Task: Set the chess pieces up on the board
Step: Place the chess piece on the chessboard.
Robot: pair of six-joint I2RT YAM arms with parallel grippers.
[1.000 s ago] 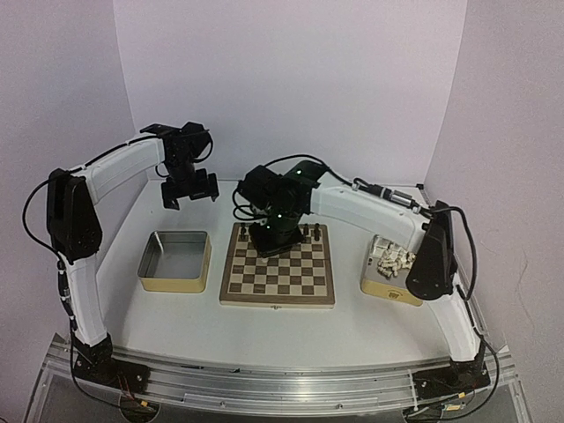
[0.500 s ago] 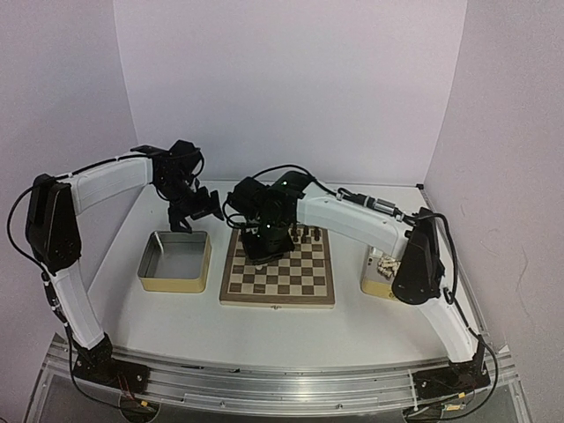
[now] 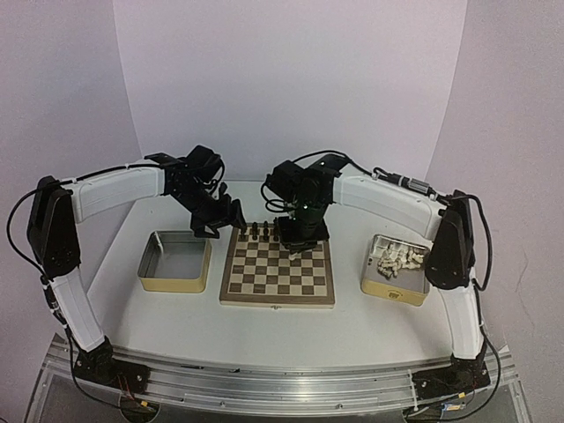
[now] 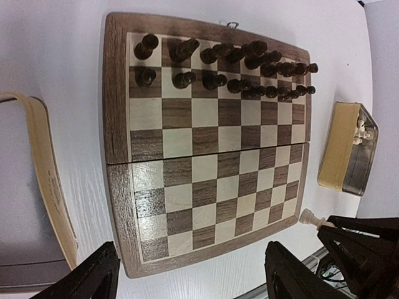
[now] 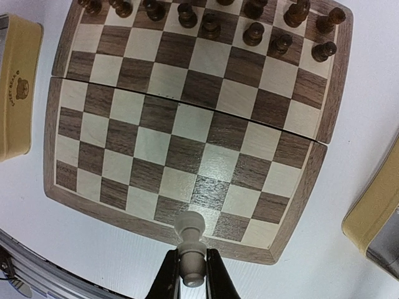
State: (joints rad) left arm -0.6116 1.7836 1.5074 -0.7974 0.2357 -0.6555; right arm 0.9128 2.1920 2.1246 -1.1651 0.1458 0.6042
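The board (image 3: 278,275) lies mid-table with dark pieces (image 3: 260,231) along its far rows. My right gripper (image 3: 300,236) hovers over the far side of the board. In the right wrist view it (image 5: 190,258) is shut on one cream chess piece (image 5: 189,227), held above the board's near rim (image 5: 156,227). More cream chess pieces (image 3: 395,259) lie in the right tin (image 3: 374,286). My left gripper (image 3: 218,220) hangs by the board's far left corner. Its jaws (image 4: 190,280) are open and hold nothing, with the board (image 4: 206,168) below them.
An empty tin (image 3: 174,280) stands left of the board, and its wall (image 4: 47,180) shows in the left wrist view. Dark pieces (image 4: 230,68) fill two rows. The right tin (image 4: 340,146) stands right of the board, and my right gripper's fingers (image 4: 358,240) carry the cream piece (image 4: 310,218).
My left arm has swung right and down to the board's far left corner. My right gripper has moved from the board's far left towards its far middle, still shut on the piece.
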